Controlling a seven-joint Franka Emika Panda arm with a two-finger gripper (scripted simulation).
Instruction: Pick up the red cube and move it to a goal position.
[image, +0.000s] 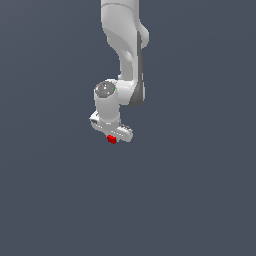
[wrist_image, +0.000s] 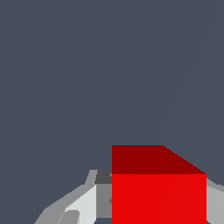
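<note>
The red cube (image: 111, 140) is a tiny bright red block right under the white gripper (image: 112, 139) in the exterior view. In the wrist view the red cube (wrist_image: 158, 192) fills the space between the grey-white fingers (wrist_image: 83, 205), which press on both its sides. The gripper is shut on the cube. The white arm hangs down from the top of the exterior view, and the fingertips are mostly hidden by the gripper body there.
A plain dark grey-blue surface (image: 60, 200) surrounds the arm on all sides. No other objects or edges show in either view.
</note>
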